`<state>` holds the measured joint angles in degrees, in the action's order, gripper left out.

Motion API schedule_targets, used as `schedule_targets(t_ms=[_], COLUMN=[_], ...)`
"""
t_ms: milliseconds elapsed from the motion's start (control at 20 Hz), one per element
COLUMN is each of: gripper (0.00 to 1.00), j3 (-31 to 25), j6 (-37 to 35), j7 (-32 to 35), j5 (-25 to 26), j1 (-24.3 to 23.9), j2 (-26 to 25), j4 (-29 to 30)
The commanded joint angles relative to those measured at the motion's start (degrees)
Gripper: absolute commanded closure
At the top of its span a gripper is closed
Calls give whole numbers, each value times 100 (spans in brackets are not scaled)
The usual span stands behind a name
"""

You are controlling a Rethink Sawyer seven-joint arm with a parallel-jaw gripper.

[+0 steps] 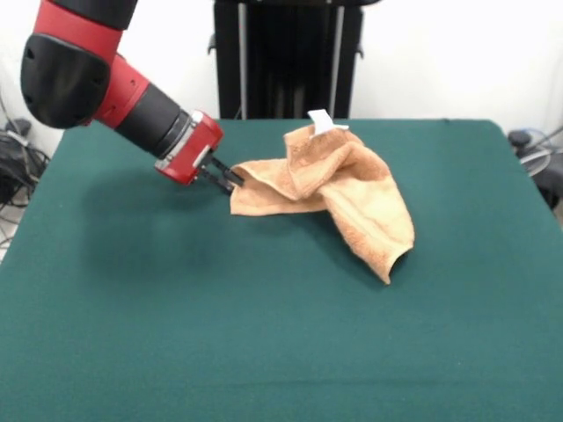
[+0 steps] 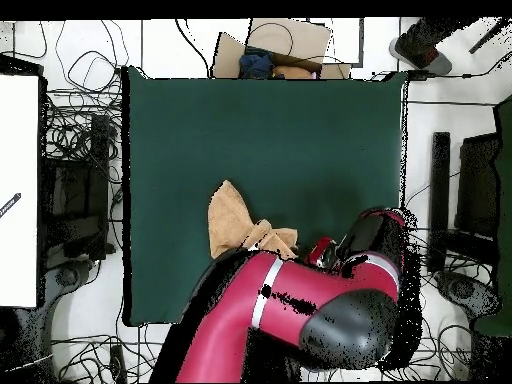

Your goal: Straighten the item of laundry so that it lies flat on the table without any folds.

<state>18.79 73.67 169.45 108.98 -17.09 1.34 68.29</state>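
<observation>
Looking across the table [image 1: 132, 334], I see the towel [image 1: 352, 189] bunched up near the far-middle of the green top, its back part close to the far edge. It's soft terry cloth, light & floppy, heaped in a twisted ridge w/ one flap trailing toward the near side and a small white tag [image 1: 322, 121] poking up at the back. From overhead the towel [image 2: 232, 222] shows partly, w/ the arm covering its robot-side end. The gripper [image 1: 230, 179] sits low at the cloth's corner, on the left from where I stand, fingertips right at the hem; they look nipped together on that corner of the towel, tho the dark tips are small, so that's my read, not certain. Handling-wise, I'd judge it drapes & drags, no stiffness, so a pull spreads only the bit that's held. Felt-like top prob. adds friction. Best hold: a corner or border edge, thin single layer, not the thick middle lump.
</observation>
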Motion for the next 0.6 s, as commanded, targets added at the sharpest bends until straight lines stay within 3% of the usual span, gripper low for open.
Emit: schedule_targets(t_ms=[50,600], gripper=[100,100], j3=[-141,226], j6=[-1203,-770], j7=[1681,2082], j5=[-106,-93], j1=[43,148], j2=[-532,-884], j4=[-1284,-1975])
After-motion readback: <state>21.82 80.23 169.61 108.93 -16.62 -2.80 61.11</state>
